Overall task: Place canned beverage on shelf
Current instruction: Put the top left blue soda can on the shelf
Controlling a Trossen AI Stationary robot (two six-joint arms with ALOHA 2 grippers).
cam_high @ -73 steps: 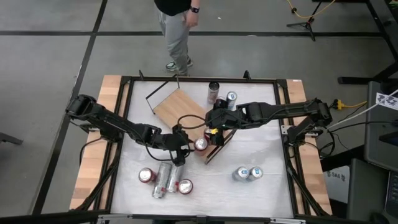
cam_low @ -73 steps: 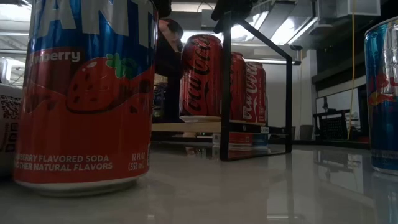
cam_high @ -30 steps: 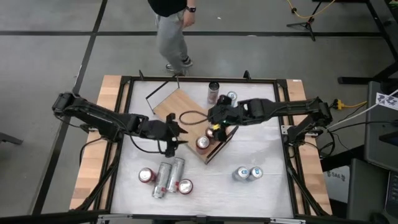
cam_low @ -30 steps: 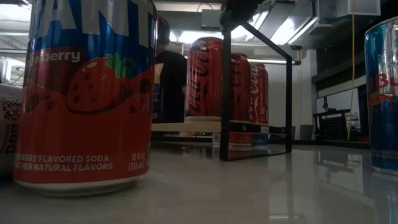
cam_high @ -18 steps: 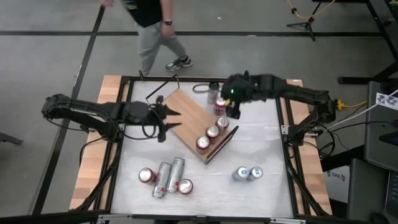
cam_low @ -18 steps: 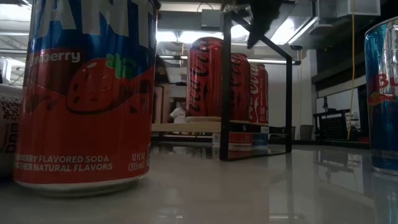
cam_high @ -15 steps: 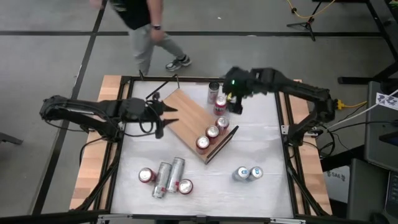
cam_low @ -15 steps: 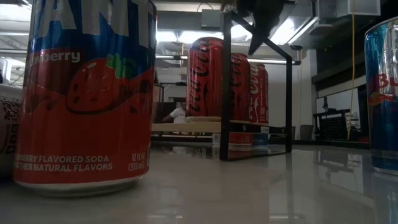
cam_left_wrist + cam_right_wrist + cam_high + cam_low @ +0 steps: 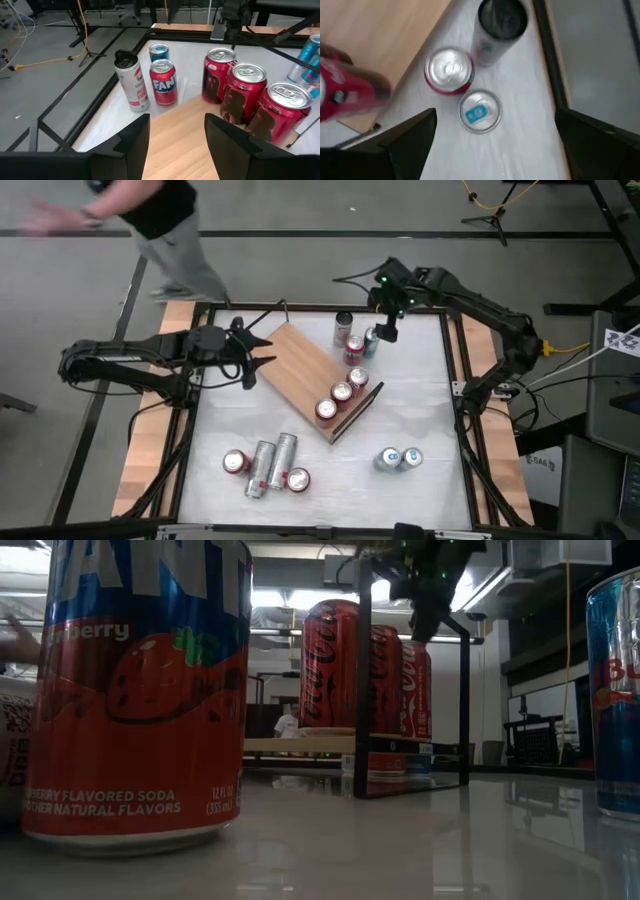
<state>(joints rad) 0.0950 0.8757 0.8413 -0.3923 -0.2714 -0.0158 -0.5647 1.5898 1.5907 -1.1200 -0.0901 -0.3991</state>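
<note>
The shelf (image 9: 300, 365), a light wooden board with black wire rails, lies slantwise mid-table. Three red cans (image 9: 342, 392) stand in a row at its right end; the left wrist view shows them too (image 9: 245, 92). Behind the shelf, near the far edge, stand a tall dark-topped can (image 9: 344, 323), a red can (image 9: 354, 348) and a blue-topped can (image 9: 372, 337). My right gripper (image 9: 385, 330) hangs open above this group, pointing steeply down; the blue-topped can (image 9: 480, 111) shows between its fingers, far below. My left gripper (image 9: 257, 352) is open over the shelf's left part (image 9: 185, 140), holding nothing.
Several cans lie and stand near the front left (image 9: 265, 465), one of them the big red-and-blue can (image 9: 140, 690) close to the low view. Two blue cans (image 9: 398, 458) stand at front right. A person (image 9: 150, 215) walks beyond the table's far left corner.
My right gripper has left the shelf's right end, gone toward the far edge, and now hangs over the cans there. My left gripper has drawn back up and toward the far left, away from the shelf's middle. The person has walked off to the left.
</note>
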